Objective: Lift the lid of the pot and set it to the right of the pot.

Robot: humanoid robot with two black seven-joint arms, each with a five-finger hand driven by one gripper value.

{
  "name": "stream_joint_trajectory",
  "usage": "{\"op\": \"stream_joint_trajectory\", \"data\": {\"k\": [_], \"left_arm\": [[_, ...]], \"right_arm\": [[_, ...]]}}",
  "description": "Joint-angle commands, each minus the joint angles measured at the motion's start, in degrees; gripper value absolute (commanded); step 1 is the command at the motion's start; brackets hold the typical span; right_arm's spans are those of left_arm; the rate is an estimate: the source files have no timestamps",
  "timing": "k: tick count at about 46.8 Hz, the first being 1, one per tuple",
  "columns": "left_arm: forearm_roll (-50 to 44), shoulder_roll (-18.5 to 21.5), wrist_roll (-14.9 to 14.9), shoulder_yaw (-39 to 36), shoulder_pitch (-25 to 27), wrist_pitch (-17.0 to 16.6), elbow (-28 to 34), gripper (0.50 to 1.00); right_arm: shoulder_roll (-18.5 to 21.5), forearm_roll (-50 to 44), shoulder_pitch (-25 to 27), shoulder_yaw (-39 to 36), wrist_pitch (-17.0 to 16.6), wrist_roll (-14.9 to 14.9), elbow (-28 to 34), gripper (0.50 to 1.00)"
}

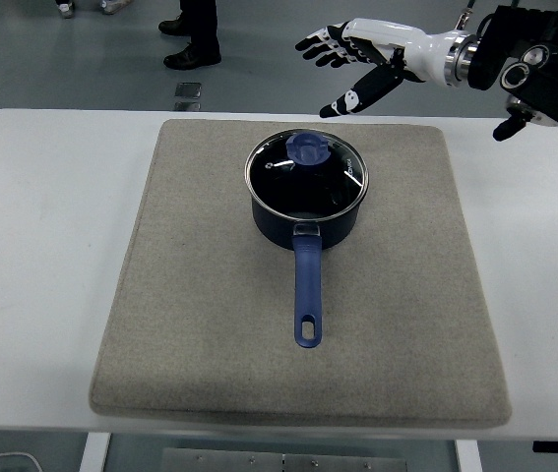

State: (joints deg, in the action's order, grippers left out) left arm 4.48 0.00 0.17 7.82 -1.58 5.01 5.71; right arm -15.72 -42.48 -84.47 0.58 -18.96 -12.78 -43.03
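The pot lid is seated on the pot, below and toward the near side of the right hand, a little to its left and well apart from it. Nothing is gripped: the hand is held open above the far edge of the mat, fingers spread and the thumb pointing down toward the lid.

Several risks can be judged from here. The knob is small and sits toward the far part of the lid, so a descent aimed at the lid's centre could bring the fingertips onto smooth glass, where no hold would be gained. If the knob is pinched off-centre, the lid may tilt as it is raised, catch its rim on the pot and drag the pot across the mat. A tilted lid could also slip out and drop. The pot's long handle points toward the near table edge, away from the hand, so it should not obstruct the approach, and bare mat is left to the right of the pot for the placement.

The lid is seen as a round glass disc with a bright metal rim and a blue knob; the dark inside of the pot shows through it. The pot is dark blue, and its handle is blue with a hanging hole at its end.

The left hand is not seen.
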Motion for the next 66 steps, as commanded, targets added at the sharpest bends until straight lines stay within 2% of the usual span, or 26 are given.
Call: {"op": "stream_joint_trajectory", "data": {"k": [1,14,27,33,38,66], "left_arm": [[0.00,0.00,0.00,0.00,-0.01,-0.01,0.00,1.000],[0.00,0.00,0.00,0.00,-0.01,-0.01,0.00,1.000],[-0.09,0.00,0.00,0.00,-0.01,-0.01,0.00,1.000],[0.00,0.00,0.00,0.00,-0.01,-0.01,0.00,1.000],[0.00,0.00,0.00,0.00,-0.01,-0.01,0.00,1.000],[0.00,0.00,0.00,0.00,-0.01,-0.01,0.00,1.000]], "right_arm": [[-0.10,-2.51,-1.74,2.49,-1.78,-0.05,-0.73,0.913],[-0.28,-10.52,-4.56,4.34,-6.53,-0.84,-1.61,0.913],[3.06,-13.94,-4.91,5.75,-5.57,-0.40,-2.93,0.913],[4.02,-16.40,-4.91,6.28,-3.46,-0.31,-2.93,0.913],[5.69,-17.90,-4.74,7.51,-3.02,-0.22,-2.93,0.911],[5.43,-19.83,-4.91,9.09,-2.23,-0.14,-2.41,0.901]]}}
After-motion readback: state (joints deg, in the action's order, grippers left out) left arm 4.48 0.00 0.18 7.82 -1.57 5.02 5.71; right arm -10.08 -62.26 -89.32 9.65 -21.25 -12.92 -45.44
